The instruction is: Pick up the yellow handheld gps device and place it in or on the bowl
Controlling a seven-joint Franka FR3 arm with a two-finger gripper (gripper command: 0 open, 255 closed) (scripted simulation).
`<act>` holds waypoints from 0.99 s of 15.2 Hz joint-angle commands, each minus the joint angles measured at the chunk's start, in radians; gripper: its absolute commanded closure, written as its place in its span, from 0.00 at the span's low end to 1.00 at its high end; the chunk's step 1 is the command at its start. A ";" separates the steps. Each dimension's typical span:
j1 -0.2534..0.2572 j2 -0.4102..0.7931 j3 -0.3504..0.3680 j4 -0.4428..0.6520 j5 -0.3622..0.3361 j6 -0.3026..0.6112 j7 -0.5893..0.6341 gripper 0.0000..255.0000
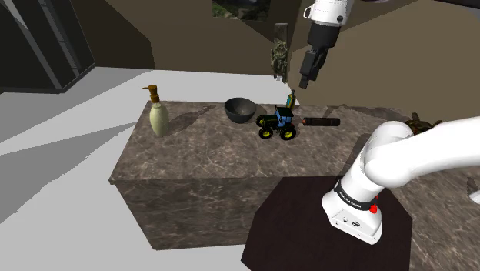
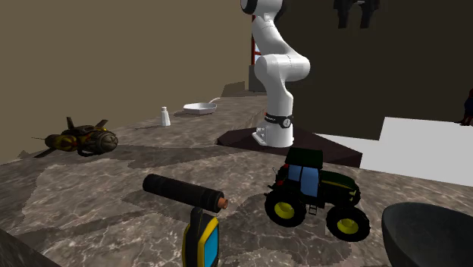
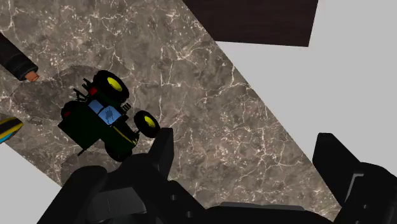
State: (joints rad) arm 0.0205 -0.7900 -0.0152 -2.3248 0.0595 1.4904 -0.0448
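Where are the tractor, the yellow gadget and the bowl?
Dark green toy tractor (image 2: 307,180), second exterior view, cab.
Yellow-edged handheld GPS device (image 2: 203,241), second exterior view, body.
Dark round bowl (image 1: 240,114), shoulder view, outer wall.

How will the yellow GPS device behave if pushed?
Probably tips: the GPS device seems to stand upright on a narrow end. It looks stiff, so pinching should not bend it. Near the table edge, it might fall.

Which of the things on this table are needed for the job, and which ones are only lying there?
Needed:
yellow GPS device
dark bowl
gripper, open, high above the table

Only lying about:
toy tractor
dark cylinder
soap dispenser
toy spacecraft
white shaker
white pan
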 commanded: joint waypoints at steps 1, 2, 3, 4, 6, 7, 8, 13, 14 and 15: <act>0.000 0.000 0.000 0.000 0.000 0.000 0.000 0.00; -0.009 0.019 -0.009 -0.007 -0.011 0.024 -0.004 0.00; -0.018 0.038 -0.018 -0.014 -0.022 0.049 -0.008 0.00; -0.027 0.059 -0.027 -0.019 -0.033 0.073 -0.011 0.00; -0.045 0.102 -0.045 -0.026 -0.054 0.121 -0.018 0.00; -0.054 0.125 -0.054 -0.029 -0.064 0.145 -0.021 0.00; -0.062 0.149 -0.064 -0.030 -0.074 0.169 -0.023 0.00; -0.104 0.276 -0.112 -0.020 -0.117 0.283 -0.034 0.00; -0.112 0.303 -0.121 -0.015 -0.125 0.305 -0.036 0.00; -0.120 0.331 -0.131 -0.009 -0.132 0.327 -0.038 0.00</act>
State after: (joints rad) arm -0.0910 -0.4835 -0.1360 -2.3399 -0.0640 1.7982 -0.0803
